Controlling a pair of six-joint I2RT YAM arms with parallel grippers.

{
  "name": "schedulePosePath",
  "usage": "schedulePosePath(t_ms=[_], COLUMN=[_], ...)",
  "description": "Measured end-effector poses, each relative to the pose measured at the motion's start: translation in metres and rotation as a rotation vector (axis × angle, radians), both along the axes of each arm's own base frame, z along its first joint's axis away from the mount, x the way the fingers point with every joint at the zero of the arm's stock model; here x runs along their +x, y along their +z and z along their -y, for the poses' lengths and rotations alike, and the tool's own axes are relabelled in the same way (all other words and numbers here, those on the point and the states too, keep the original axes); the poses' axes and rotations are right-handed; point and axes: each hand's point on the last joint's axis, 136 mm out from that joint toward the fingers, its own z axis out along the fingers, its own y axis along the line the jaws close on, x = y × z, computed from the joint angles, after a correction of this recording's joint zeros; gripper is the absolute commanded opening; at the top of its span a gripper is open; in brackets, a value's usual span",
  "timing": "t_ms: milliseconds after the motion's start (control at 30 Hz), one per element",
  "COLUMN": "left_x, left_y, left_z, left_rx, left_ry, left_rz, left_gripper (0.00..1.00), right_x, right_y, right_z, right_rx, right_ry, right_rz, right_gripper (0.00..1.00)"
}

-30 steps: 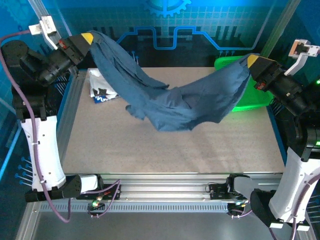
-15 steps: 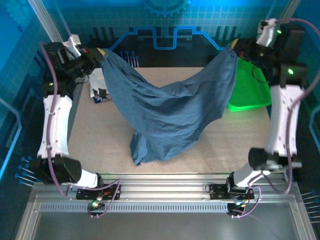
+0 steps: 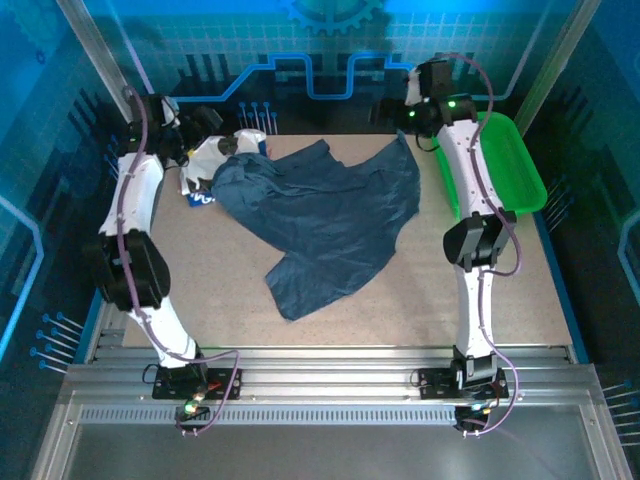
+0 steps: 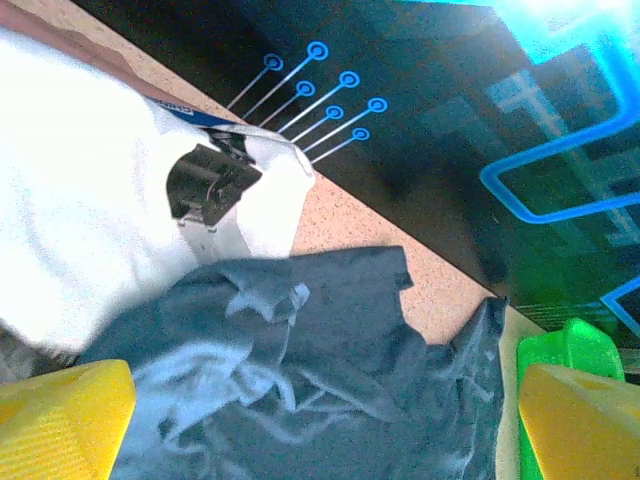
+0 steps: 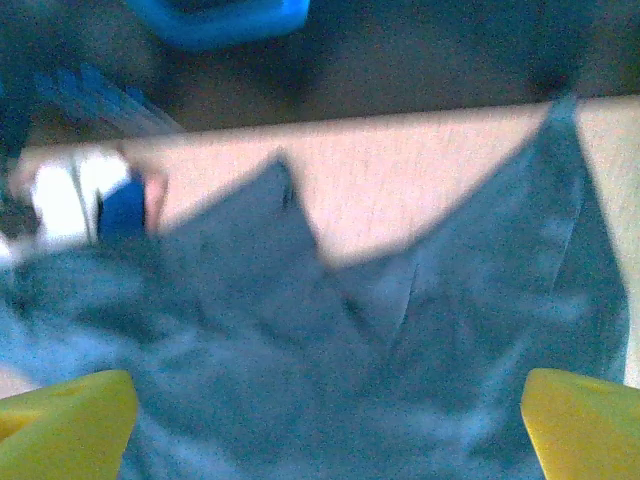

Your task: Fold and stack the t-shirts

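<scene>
The dark slate-blue t-shirt (image 3: 320, 215) lies spread and wrinkled across the far half of the table, one end trailing toward the front. Its upper left corner overlaps the white printed t-shirt (image 3: 205, 165), which lies crumpled at the far left. My left gripper (image 3: 222, 143) hovers above that corner, open, with blue cloth (image 4: 330, 380) below its yellow fingertips (image 4: 60, 420) and the white shirt (image 4: 90, 220) beside it. My right gripper (image 3: 397, 113) hangs open over the shirt's far right corner (image 5: 350, 380). Nothing is held.
A bright green mesh basket (image 3: 510, 165) stands at the far right, just beyond the right arm. The table's back edge and the dark rear wall are close behind both grippers. Bare tabletop (image 3: 480, 300) lies toward the front.
Both grippers have opened and let go of the blue shirt, which hung between them and now lies on the table. Both arms have lowered toward the table.
</scene>
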Motion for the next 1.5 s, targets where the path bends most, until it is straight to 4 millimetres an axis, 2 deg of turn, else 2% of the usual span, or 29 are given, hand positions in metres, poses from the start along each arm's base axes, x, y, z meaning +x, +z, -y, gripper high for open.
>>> schedulePosePath(t_ms=[100,133,200,233,300,400,433,500,533,600,667,733,833,867,933,1000,1100,1233,1400,1500], left_x=[-0.047,-0.061,-0.086,-0.092,-0.1,-0.108,-0.112,-0.119,-0.121,-0.125,-0.131,-0.136,-0.141,-0.142,-0.145,-0.147,-0.152,-0.16,-0.17,-0.174], left_y=[0.032,0.04,0.041,0.036,0.015,-0.04,-0.053,-0.071,-0.074,-0.077,-0.079,-0.076,-0.068,-0.066,-0.063,-0.063,-0.067,-0.079,-0.101,-0.109], left_z=[0.009,0.012,0.018,0.019,0.022,0.028,0.031,0.038,0.04,0.042,0.043,0.044,0.045,0.045,0.045,0.044,0.045,0.045,0.048,0.053], left_rx=[0.039,0.053,0.073,0.078,0.076,0.05,0.042,0.03,0.027,0.028,0.031,0.034,0.044,0.047,0.052,0.056,0.056,0.052,0.039,0.031], left_ry=[-0.013,-0.016,-0.03,-0.035,-0.046,-0.069,-0.077,-0.092,-0.098,-0.106,-0.108,-0.109,-0.112,-0.111,-0.11,-0.107,-0.104,-0.103,-0.104,-0.113], left_rz=[0.055,0.075,0.088,0.08,0.038,-0.089,-0.12,-0.17,-0.178,-0.181,-0.18,-0.172,-0.146,-0.138,-0.129,-0.128,-0.136,-0.164,-0.216,-0.236], left_gripper=[0.99,0.99,0.99,0.99,0.99,0.99,0.99,0.99,0.99,0.99,0.99,0.99,0.99,0.99,0.99,0.99,0.99,0.99,0.99,0.99], right_x=[-0.092,-0.131,-0.199,-0.226,-0.261,-0.284,-0.29,-0.3,-0.303,-0.304,-0.299,-0.294,-0.291,-0.29,-0.28,-0.266,-0.256,-0.244,-0.239,-0.239], right_y=[-0.008,-0.01,-0.023,-0.036,-0.074,-0.151,-0.175,-0.216,-0.229,-0.244,-0.251,-0.256,-0.26,-0.261,-0.259,-0.256,-0.253,-0.232,-0.201,-0.194], right_z=[-0.044,-0.063,-0.085,-0.091,-0.093,-0.09,-0.089,-0.088,-0.087,-0.086,-0.088,-0.085,-0.071,-0.065,-0.059,-0.053,-0.032,0.013,0.075,0.105], right_rx=[-0.047,-0.042,-0.026,-0.021,-0.033,-0.104,-0.132,-0.186,-0.204,-0.226,-0.229,-0.26,-0.337,-0.361,-0.378,-0.403,-0.458,-0.557,-0.674,-0.761], right_ry=[0.129,0.19,0.279,0.305,0.311,0.275,0.264,0.242,0.234,0.212,0.191,0.16,0.114,0.098,0.075,0.063,0.042,0.003,-0.061,-0.086], right_rz=[-0.098,-0.114,-0.17,-0.208,-0.305,-0.478,-0.532,-0.619,-0.641,-0.665,-0.659,-0.669,-0.689,-0.699,-0.688,-0.643,-0.618,-0.578,-0.541,-0.552], right_gripper=[1.0,0.99,0.97,0.95,0.94,0.93,0.92,0.91,0.9,0.85,0.76,0.57,0.19,0.11,0.0,0.0,0.0,0.0,0.0,0.0])
